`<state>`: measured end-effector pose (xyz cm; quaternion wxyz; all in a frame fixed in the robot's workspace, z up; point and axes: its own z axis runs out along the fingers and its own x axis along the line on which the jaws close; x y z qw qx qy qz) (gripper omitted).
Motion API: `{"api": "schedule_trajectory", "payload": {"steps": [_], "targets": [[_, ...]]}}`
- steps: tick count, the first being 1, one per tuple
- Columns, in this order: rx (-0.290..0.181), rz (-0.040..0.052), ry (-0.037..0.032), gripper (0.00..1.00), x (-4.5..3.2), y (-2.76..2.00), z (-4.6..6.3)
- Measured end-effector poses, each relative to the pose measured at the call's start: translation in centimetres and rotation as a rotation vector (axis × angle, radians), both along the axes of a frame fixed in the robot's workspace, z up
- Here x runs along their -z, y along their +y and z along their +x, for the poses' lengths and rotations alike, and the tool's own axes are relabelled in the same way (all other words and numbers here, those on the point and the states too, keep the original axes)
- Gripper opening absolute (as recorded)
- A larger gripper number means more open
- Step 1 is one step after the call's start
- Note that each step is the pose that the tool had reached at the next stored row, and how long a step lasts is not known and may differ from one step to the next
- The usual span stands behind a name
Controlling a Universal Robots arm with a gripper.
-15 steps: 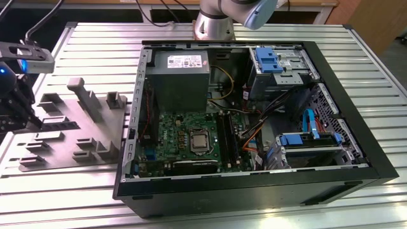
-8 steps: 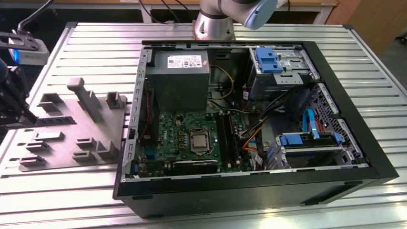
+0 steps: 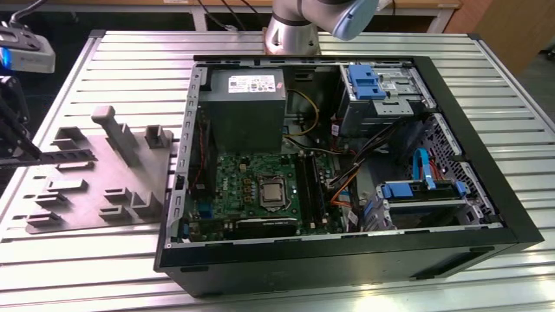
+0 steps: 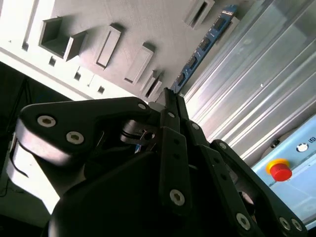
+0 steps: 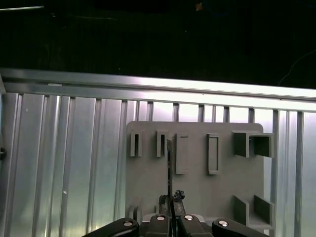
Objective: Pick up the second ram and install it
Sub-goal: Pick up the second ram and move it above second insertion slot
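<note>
Ribbed metal tabletop (image 4: 256, 74) carries the grey fixture (image 4: 123, 29), where the gripper (image 4: 170, 106) is clamped on one end of the second ram (image 4: 203, 47), so the pick-up step looks in hand, and the stick is already lifted free of its holder.

No lettering can be read anywhere. The grey metal power supply box (image 3: 245, 110) inside the open black computer case (image 3: 511, 221) carries a white sticker (image 3: 245, 83) whose print is too small to tell. The pale blue box (image 4: 303, 165) bears small dark marks, likewise unreadable.
</note>
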<state>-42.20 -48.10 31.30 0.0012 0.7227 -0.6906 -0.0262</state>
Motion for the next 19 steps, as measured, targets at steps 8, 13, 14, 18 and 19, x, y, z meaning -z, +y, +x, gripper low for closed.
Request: {"api": "schedule_trajectory", "payload": {"steps": [8, 13, 14, 18, 19], "targets": [[0.000, 0.0017, -0.0001, 0.13, -2.08, 0.00, 0.0], [0.000, 0.0044, -0.0003, 0.13, -3.67, 0.00, 0.0], [0.000, 0.0049, -0.0002, 0.13, -3.98, 0.00, 0.0], [0.000, 0.0070, -0.0003, 0.13, -5.15, 0.00, 0.0], [0.000, 0.0075, -0.0003, 0.13, -5.45, 0.00, 0.0]]}}
